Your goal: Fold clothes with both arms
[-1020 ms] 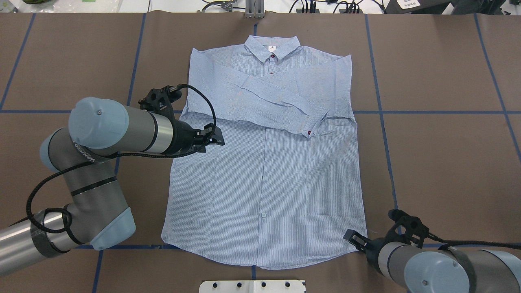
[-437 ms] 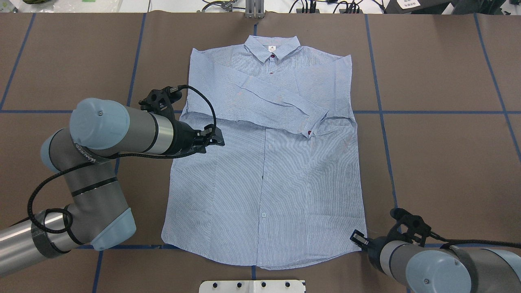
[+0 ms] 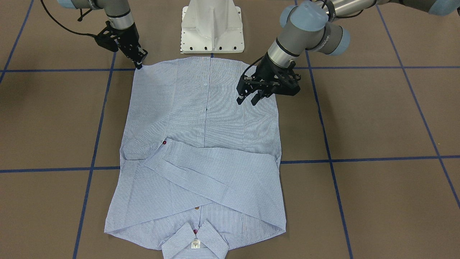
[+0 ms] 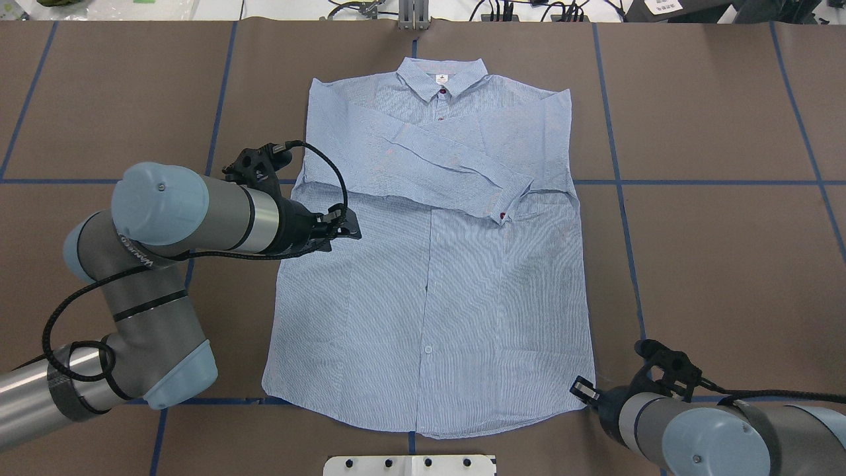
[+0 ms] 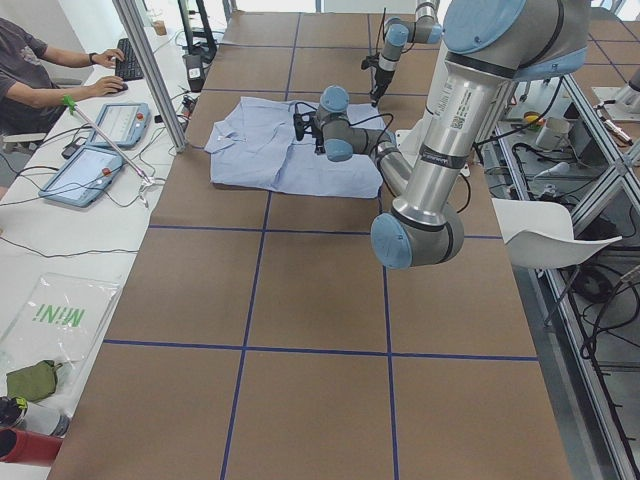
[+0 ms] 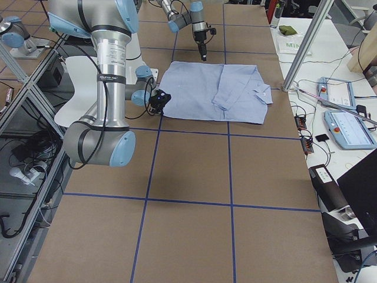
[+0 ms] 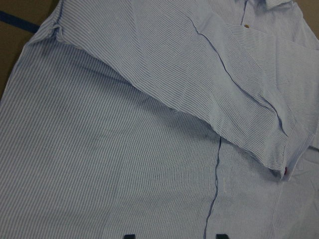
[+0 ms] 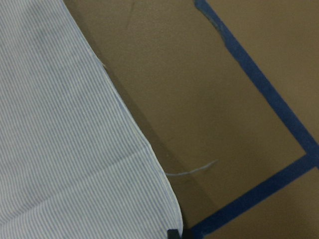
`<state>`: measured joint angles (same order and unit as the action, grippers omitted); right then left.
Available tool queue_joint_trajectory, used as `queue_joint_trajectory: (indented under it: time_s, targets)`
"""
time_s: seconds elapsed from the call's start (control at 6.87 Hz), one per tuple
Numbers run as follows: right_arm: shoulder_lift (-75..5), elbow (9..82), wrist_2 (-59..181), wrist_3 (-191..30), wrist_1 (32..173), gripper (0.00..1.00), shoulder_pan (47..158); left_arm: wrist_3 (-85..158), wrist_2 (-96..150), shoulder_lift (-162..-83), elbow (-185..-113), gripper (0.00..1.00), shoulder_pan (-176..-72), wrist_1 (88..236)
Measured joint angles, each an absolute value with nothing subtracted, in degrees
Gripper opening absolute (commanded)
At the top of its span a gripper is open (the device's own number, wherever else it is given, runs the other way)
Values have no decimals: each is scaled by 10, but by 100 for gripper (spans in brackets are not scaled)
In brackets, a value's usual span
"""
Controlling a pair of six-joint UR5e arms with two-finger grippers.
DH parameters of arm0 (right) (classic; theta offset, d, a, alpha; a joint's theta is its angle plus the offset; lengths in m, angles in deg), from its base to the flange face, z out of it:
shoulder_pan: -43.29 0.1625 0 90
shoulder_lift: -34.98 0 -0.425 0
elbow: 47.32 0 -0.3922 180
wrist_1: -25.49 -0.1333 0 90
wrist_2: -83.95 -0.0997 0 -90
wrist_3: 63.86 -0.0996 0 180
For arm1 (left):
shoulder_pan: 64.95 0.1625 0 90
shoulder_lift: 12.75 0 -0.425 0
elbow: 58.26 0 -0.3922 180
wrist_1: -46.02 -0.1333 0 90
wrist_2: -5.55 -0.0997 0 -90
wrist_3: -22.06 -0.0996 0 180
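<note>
Two sleeves (image 4: 449,165) folded across shirt (image 4: 429,284), flat on table (image 4: 727,264); left gripper (image 3: 246,101) open, empty, over left flank; right gripper (image 3: 139,62) at hem corner (image 4: 581,400), grip indiscernible; likely next: hem pinch, bottom fold

A robotics lab; two jointed industrial robot arms (image 5: 450,130) rise from a white pedestal base (image 3: 212,25) at a long surface (image 5: 320,300) covered in brown paper and marked into a grid with blue tape (image 5: 250,347); aluminium frame posts (image 5: 150,65) stand along its edge; beside it, a white side surface (image 5: 40,260) carries touchscreen control pendants (image 5: 85,172); a person (image 5: 30,70) sits there typing at a keyboard (image 5: 128,58); black cables (image 6: 35,144) tangle on the floor behind the robot.
</note>
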<state>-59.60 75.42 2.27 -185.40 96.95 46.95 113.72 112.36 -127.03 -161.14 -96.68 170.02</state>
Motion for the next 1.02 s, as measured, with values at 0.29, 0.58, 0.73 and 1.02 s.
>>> queue_joint_trajectory:
  time_s: [0.29,0.58,0.73,1.02]
  targets:
    - [-602,775,19,-1852,970,0,471,1162,1104,-1192,-1670,62,-932,1699]
    - [-611,786,18,-1851,970,0,476,1205,1043,-1128,-1712,61,-857,1691]
    - [-613,787,18,-1851,970,0,478,1221,1024,-1117,-1725,60,-828,1665]
    - [-614,787,18,-1851,970,0,481,1242,994,-1112,-1740,60,-792,1616]
